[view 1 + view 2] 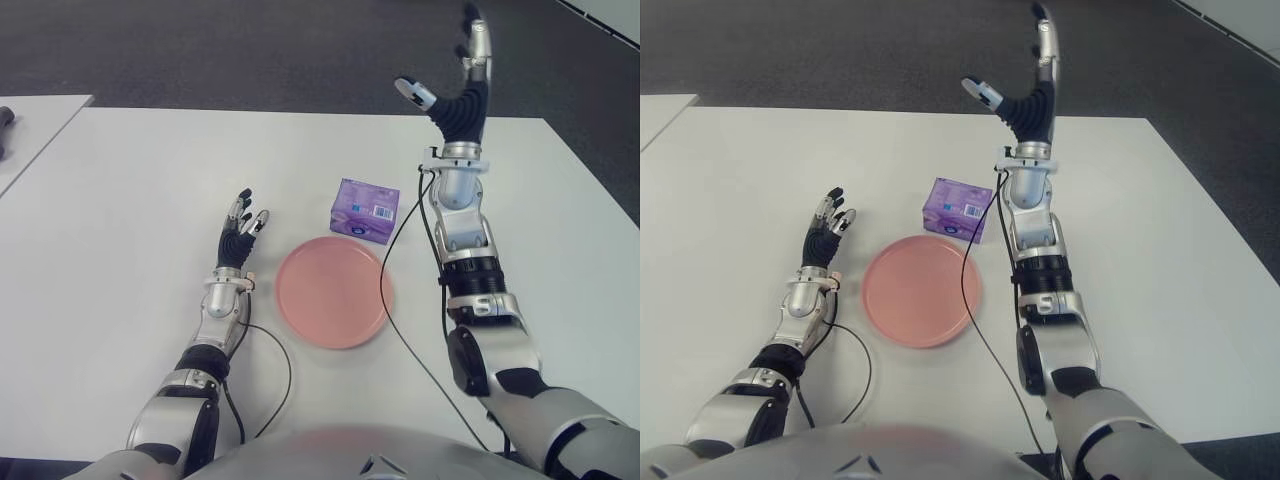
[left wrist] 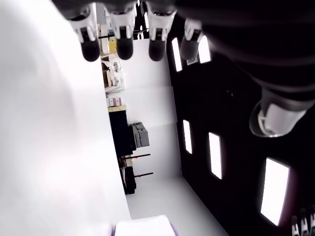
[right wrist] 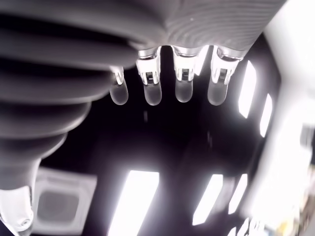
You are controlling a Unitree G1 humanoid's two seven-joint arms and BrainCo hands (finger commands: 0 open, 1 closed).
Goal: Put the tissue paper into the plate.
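Up at the far side of the white table (image 1: pixel 130 180), the right hand (image 1: pixel 462 90) is raised on its forearm, fingers stretched straight upward and the thumb splayed out toward the robot's left, with nothing in its grasp; its own wrist view shows the four fingertips (image 3: pixel 182 91) extended and apart against the ceiling lights. Below that hand and to its left, the tissue paper (image 1: pixel 365 210), a small purple pack, lies flat on the table, untouched by either hand. Just nearer the robot, the pink plate (image 1: pixel 331 292) sits with its far rim close to the pack; whether the two touch cannot be told, and the plate holds nothing. A black cable (image 1: pixel 405 235) runs down from the right wrist past the pack and along the plate's right edge. The left hand (image 1: pixel 240 238) shows to the left of the plate, fingers loosely extended and pointing away from the robot, holding nothing.
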